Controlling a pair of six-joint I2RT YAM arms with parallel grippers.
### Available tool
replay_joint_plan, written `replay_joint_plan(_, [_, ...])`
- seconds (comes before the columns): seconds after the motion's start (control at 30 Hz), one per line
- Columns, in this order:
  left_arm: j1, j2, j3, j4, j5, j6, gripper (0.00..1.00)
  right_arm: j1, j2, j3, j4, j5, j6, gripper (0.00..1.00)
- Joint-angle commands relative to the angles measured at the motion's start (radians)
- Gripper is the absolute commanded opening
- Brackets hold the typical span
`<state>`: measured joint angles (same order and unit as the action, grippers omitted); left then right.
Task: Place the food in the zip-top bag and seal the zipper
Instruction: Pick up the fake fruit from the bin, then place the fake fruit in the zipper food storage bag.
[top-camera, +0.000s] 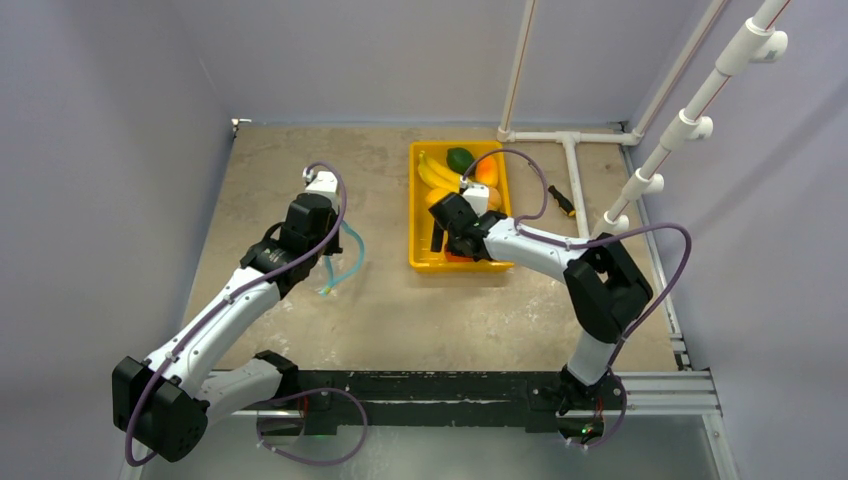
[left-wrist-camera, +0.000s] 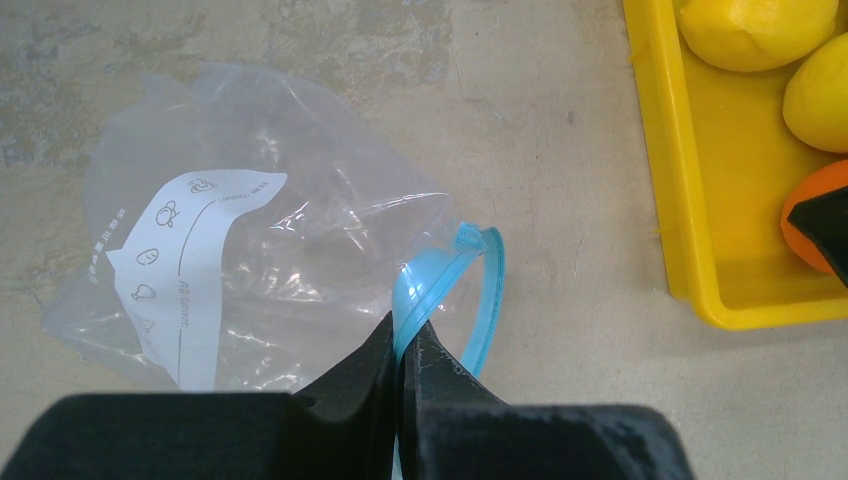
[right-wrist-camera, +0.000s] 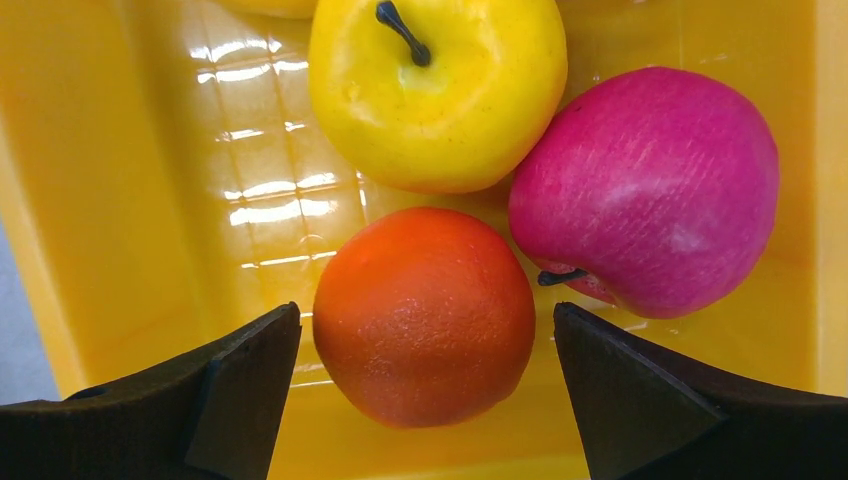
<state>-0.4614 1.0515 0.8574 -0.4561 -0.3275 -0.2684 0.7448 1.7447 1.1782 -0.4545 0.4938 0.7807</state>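
My left gripper (left-wrist-camera: 405, 350) is closed tight on the zipper (left-wrist-camera: 480, 290), with the blue strip pinched between the two fingers. I hold it here, I think, so that the mouth of the bag (left-wrist-camera: 250, 250) lifts and does not slide when something is pushed in. The strip makes a loop just beyond my fingertips, so the mouth looks partly open there. The rest of the bag hangs crumpled from my fingers, to the left of the tray (left-wrist-camera: 690, 250) and apart from it. As far as I can see, the bag holds nothing yet.

On the bag there is a white label (left-wrist-camera: 190, 260) with small pictograms and a line of very small print. I cannot read the print, and I find no brand name.

My right gripper (right-wrist-camera: 427, 312) is down inside the tray with its jaws wide apart. The orange (right-wrist-camera: 425, 315) sits between them, and neither finger touches it. I judge this is the pose for taking it: the fingers stand on both sides, and only the closing is missing. Just behind the orange are a yellow apple (right-wrist-camera: 440, 90) and a red apple (right-wrist-camera: 650, 190), both close to it. For this reason I should close with care, so that the right finger does not catch the red apple.

Farther in the tray are the lemons (left-wrist-camera: 755, 25), and at its far end the bananas (top-camera: 435, 172) and the avocado (top-camera: 460, 158). The fruits carry no writing.
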Motion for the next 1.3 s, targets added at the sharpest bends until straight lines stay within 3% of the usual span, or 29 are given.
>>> replay_joint_plan(0.0, [-0.005,-0.002,0.003,0.039,-0.004,0.015,0.0,-0.004,0.01,-0.018,0.032,0.001,-0.008,0.98])
replay_joint_plan(0.17, [-0.005,0.001,0.004,0.039,-0.005,0.015,0.0,-0.005,0.014,-0.019,0.039,0.009,-0.005,0.89])
replay_joint_plan(0.47, [-0.004,-0.003,0.003,0.037,-0.01,0.015,0.0,-0.004,-0.032,0.029,0.018,0.025,-0.012,0.56])
replay_joint_plan(0.67, [-0.005,-0.002,0.004,0.038,-0.008,0.015,0.0,-0.005,-0.087,0.093,0.022,0.012,-0.028,0.43])
replay_joint_plan(0.97, [-0.004,-0.009,0.004,0.037,-0.008,0.014,0.0,0.012,-0.178,0.117,0.142,-0.186,-0.111,0.41])
replay_joint_plan(1.27, [-0.004,-0.018,0.002,0.042,-0.004,0.007,0.0,0.112,-0.171,0.095,0.281,-0.342,-0.117,0.38])
